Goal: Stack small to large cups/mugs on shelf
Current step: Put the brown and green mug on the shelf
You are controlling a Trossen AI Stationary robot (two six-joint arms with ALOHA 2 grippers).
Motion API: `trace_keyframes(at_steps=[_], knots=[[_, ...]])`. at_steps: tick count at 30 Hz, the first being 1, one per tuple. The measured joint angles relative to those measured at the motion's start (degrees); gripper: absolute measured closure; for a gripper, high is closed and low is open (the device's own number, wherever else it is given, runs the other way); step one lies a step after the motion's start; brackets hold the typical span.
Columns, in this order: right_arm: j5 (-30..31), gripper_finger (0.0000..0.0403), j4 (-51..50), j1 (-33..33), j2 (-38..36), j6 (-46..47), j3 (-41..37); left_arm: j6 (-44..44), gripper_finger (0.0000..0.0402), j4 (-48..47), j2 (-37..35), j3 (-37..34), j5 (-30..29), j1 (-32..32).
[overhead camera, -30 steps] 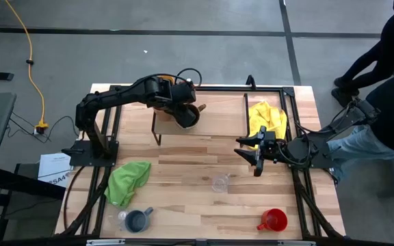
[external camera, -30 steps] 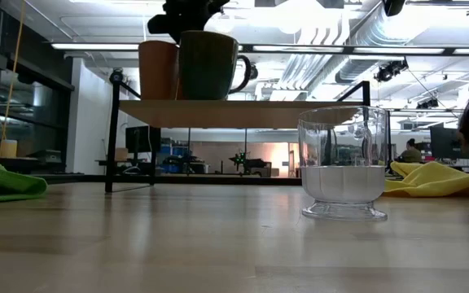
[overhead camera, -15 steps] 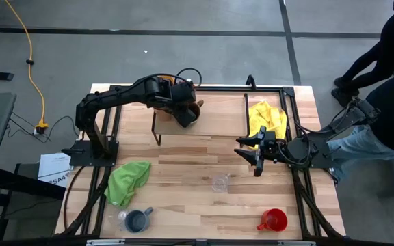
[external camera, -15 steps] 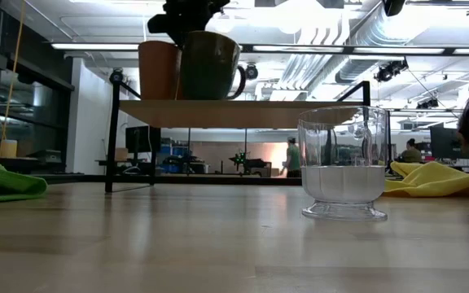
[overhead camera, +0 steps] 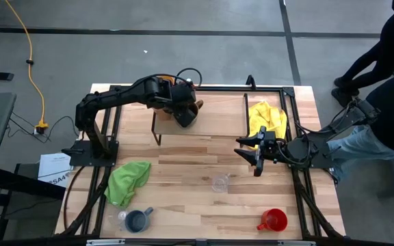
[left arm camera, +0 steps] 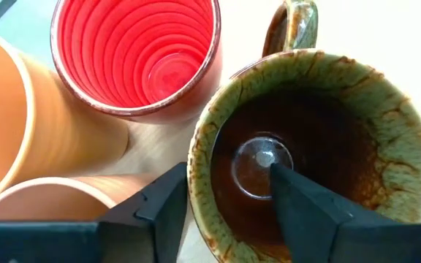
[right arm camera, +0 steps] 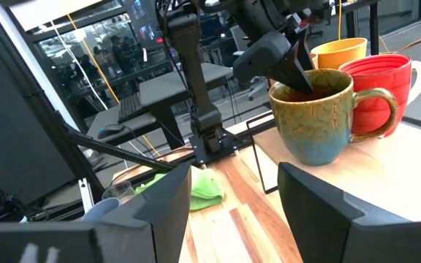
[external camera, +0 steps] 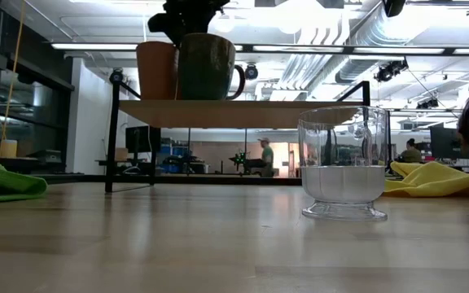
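**Brown mug sitting on the shelf, left claw straddling its rim**

You are looking at the brown mug [left arm camera: 309,157] standing on the shelf [overhead camera: 214,123], upper centre of the high view, beside the red mug [left arm camera: 137,55]; the left claw [left arm camera: 225,193] is parting, one finger inside, one outside, gripping nothing firmly; the right claw [overhead camera: 255,154] is waiting open at centre right; glazed ceramic is feeling heavy, rigid and slick, so you are best taking its wall or handle.
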Motion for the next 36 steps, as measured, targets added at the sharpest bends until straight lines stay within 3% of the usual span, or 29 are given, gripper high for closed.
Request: trace_keyframes(at_steps=[23, 36], knots=[[0.0, 0.0206, -0.02, -0.01, 0.0, -0.11, 0.0, 1.0, 0.0218, 4.07, -0.04, 0.0, 0.43, 0.02], [0.02, 0.0206, -0.02, 0.0, 0.0, -0.02, 0.0, 1.2, 0.0218, 4.11, -0.04, 0.0, -3.9, 0.01]])
